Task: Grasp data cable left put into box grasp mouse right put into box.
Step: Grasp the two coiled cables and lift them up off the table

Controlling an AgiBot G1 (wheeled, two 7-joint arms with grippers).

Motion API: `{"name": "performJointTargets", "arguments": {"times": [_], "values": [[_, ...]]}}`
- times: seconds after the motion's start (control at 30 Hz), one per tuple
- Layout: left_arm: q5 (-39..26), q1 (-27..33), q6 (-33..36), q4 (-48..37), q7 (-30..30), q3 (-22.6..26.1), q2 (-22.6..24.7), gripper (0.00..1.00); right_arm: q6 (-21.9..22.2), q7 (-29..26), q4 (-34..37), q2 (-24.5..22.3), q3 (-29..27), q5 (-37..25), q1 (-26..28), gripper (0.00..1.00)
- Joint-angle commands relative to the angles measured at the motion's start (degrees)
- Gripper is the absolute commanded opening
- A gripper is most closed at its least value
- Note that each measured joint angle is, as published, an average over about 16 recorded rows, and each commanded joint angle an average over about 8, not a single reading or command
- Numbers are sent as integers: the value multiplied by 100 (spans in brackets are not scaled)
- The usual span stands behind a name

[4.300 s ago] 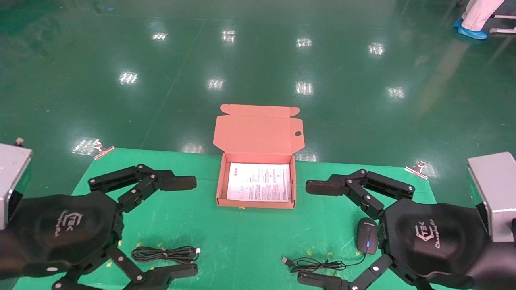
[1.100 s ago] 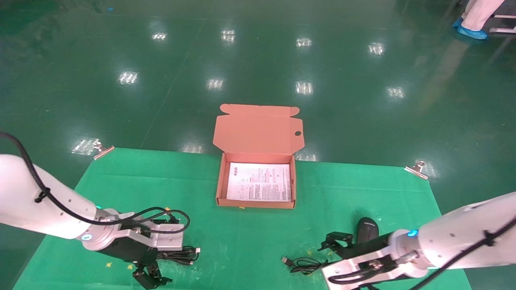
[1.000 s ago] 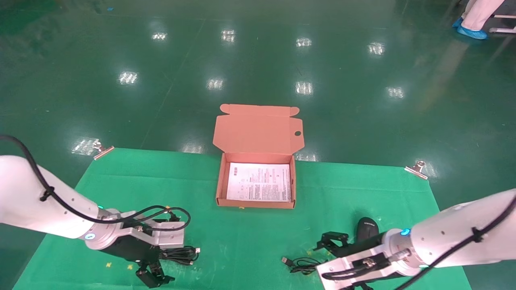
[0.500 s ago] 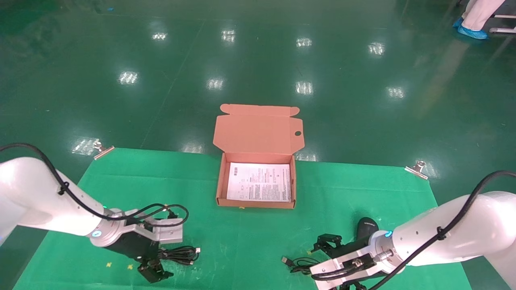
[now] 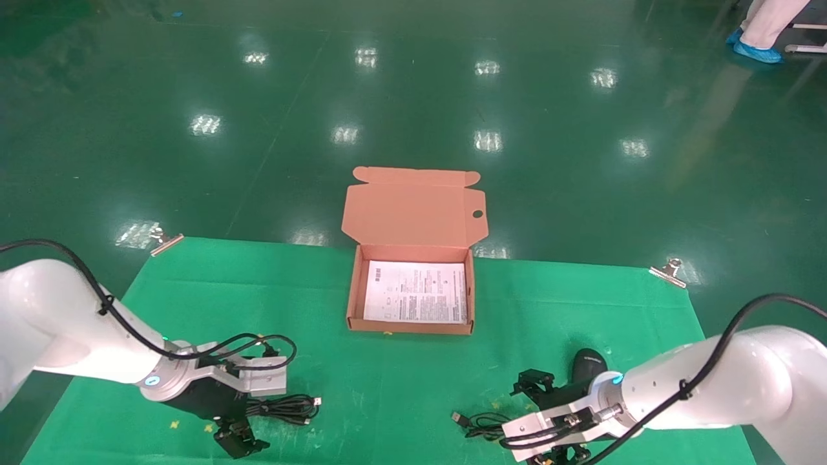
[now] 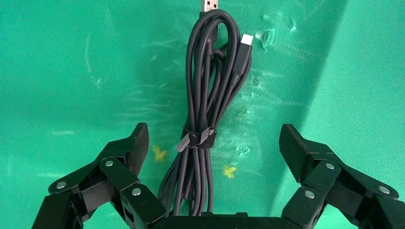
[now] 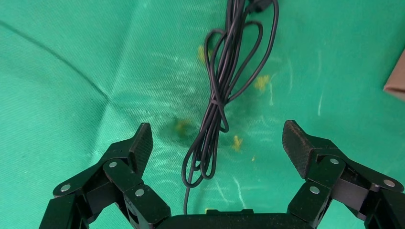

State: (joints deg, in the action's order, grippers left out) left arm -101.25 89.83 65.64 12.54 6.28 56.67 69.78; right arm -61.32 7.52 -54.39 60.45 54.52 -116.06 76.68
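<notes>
The black data cable [image 5: 284,408], coiled and tied with a strap, lies on the green mat at the front left. My left gripper [image 5: 253,416] is open low over it, a finger on each side of the bundle [image 6: 205,105]. The black mouse [image 5: 586,363] lies at the front right, partly hidden by my right arm. My right gripper [image 5: 539,420] is open over the mouse's loose cord [image 5: 491,425], which lies between the fingers in the right wrist view [image 7: 217,100]. The salmon-orange box [image 5: 411,327] stands open at mid-mat.
A printed paper sheet [image 5: 417,292] lies in the box, and the lid [image 5: 413,213] stands up behind it. Metal clips [image 5: 167,240] [image 5: 669,271] hold the mat's far corners. The shiny green floor lies beyond. A box corner [image 7: 396,81] shows in the right wrist view.
Both arms came down from near the camera to the mat. In the last second the left gripper settled lower astride the data cable and the right gripper shifted over the mouse cord.
</notes>
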Motion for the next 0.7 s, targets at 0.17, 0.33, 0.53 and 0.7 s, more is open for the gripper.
{"name": "performJointTargets", "arguments": {"times": [0.17,0.33,0.53,0.7], "values": [[44,20,10,-166,81,-26,11,0,194,-105,14,3,-1,-107,-84,0],[49,22,14,-153,77,-27,9,0,185,-97,9,1,-3,-103,-87,0],[39,18,14,-119,64,-22,6,0,145,-74,0,2,-3,-81,-75,0],[32,15,14,-102,58,-20,4,0,125,-63,-4,3,-3,-70,-66,0]]}}
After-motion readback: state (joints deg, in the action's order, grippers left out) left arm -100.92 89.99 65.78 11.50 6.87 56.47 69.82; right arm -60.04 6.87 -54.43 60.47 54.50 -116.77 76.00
